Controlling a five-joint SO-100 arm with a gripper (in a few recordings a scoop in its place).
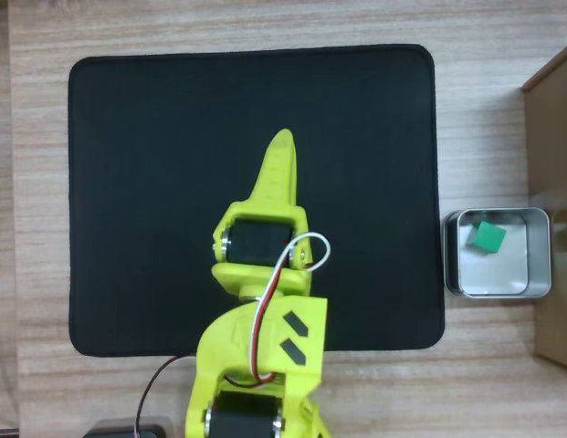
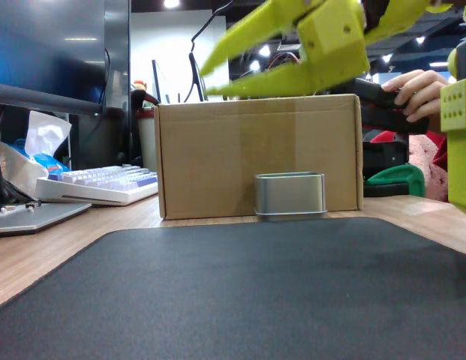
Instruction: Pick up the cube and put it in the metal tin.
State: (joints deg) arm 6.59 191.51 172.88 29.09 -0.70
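One cube, already home in the tin

One glance from above settles most of it: the green cube [image 1: 487,237] lies inside the metal tin [image 1: 541,255], on its pale bottom toward the upper left corner, tilted a little off square to the walls. The tin sits on the bare table [image 1: 265,23] just off the right edge of the black mat [image 1: 155,182], with a brown cardboard box [image 2: 255,154] right behind it in the fixed view.

The yellow arm is nowhere near it — its gripper [image 1: 279,155] hangs over the middle of the mat, well apart from the tin, pointing toward the mat's far edge. In the fixed view the gripper [image 2: 214,82] is high up, above the top of the box, and the jaws stand parted with nothing between them; the two yellow fingers splay out to the left with clear daylight in the gap.

To my eye the carrying is done and the drop made, so the step in hand looks like the retreat after release. What remains, I'd judge, asks little: keep the arm clear of the tin so the cube is not disturbed, and bring it to rest over the mat — no further grasp seems called for
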